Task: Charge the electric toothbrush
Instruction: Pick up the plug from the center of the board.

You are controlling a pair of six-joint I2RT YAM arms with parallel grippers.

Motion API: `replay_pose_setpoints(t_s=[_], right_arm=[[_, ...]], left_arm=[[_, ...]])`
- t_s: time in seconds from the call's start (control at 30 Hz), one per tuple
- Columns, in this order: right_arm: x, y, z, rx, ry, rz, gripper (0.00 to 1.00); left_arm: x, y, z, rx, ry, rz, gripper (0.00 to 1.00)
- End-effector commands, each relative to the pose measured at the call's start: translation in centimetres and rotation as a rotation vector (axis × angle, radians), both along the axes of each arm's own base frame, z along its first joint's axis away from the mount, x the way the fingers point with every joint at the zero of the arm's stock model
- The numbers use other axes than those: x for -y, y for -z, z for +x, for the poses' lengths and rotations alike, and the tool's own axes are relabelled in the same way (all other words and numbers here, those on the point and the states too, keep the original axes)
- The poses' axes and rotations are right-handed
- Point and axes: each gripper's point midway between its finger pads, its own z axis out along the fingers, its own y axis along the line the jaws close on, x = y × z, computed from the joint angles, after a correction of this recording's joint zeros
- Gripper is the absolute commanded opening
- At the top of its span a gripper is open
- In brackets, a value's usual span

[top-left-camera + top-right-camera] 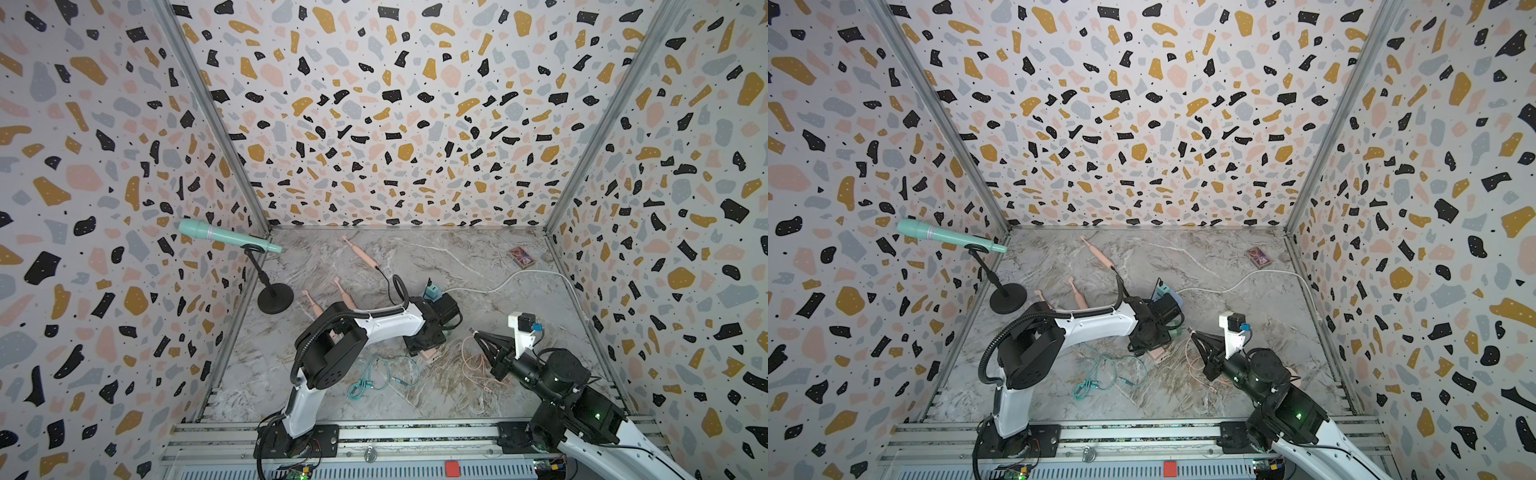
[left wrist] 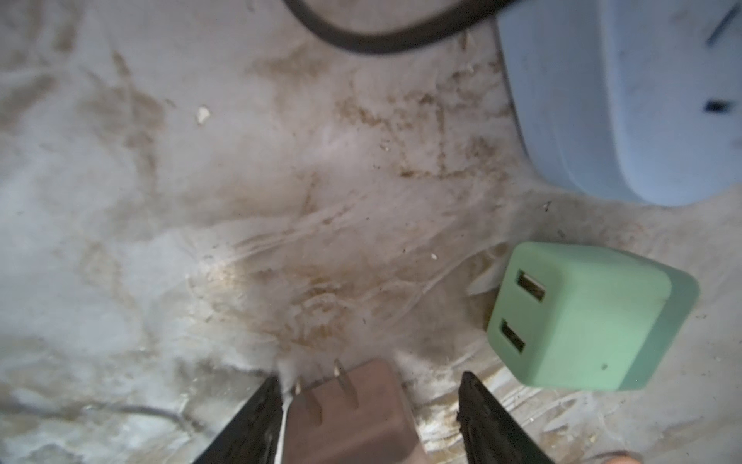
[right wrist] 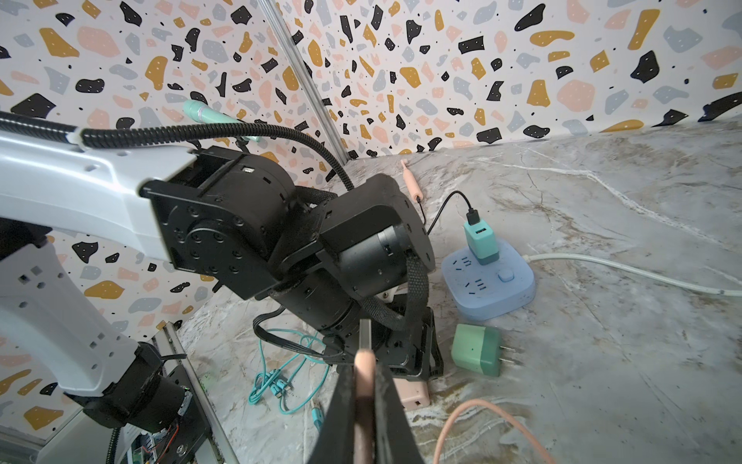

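A pink electric toothbrush (image 1: 362,253) lies at the back of the table with a black cable in its base. Two more pink toothbrushes (image 1: 341,290) lie partly under my left arm. My left gripper (image 2: 371,379) is open and held low over a pink wall adapter (image 2: 353,413) that lies on the table. One finger sits close against the adapter and the other stands clear of it. My right gripper (image 3: 364,373) is shut on the USB plug (image 3: 364,341) of a pink cable (image 3: 482,418), held above the table near the left wrist.
A blue power strip (image 3: 490,281) carries a teal adapter (image 3: 480,241) with the black cable plugged in. A loose green adapter (image 2: 582,317) lies beside the strip. A coiled teal cable (image 1: 374,378), a microphone stand (image 1: 274,299), a small card box (image 1: 521,257) and the strip's white cord (image 1: 511,280) share the table.
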Motion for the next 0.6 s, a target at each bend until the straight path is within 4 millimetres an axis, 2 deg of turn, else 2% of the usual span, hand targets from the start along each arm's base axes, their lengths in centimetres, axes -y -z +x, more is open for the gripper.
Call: replay_pose_setpoints(t_s=[0.0, 0.1, 0.3, 0.47, 0.57], right_arm=[[0.28, -0.78, 0.01, 0.014, 0.012, 0.02, 0.0], [0.27, -0.77, 0.01, 0.016, 0.011, 0.019, 0.0], [0.24, -0.75, 0.02, 0.016, 0.011, 0.018, 0.0], [0.2, -0.68, -0.01, 0.013, 0.008, 0.018, 0.0], [0.15, -0.65, -0.02, 0.012, 0.005, 0.018, 0.0]], left_arm=[[-1.74, 1.51, -1.68, -0.068, 0.028, 0.09, 0.72], [-1.85, 1.71, -1.81, -0.073, 0.037, 0.095, 0.72], [-1.43, 1.82, -1.53, -0.074, 0.062, 0.102, 0.59], [-1.52, 1.97, -1.54, -0.079, 0.091, 0.119, 0.57], [-1.67, 2.39, -1.84, -0.101, 0.121, 0.133, 0.48]])
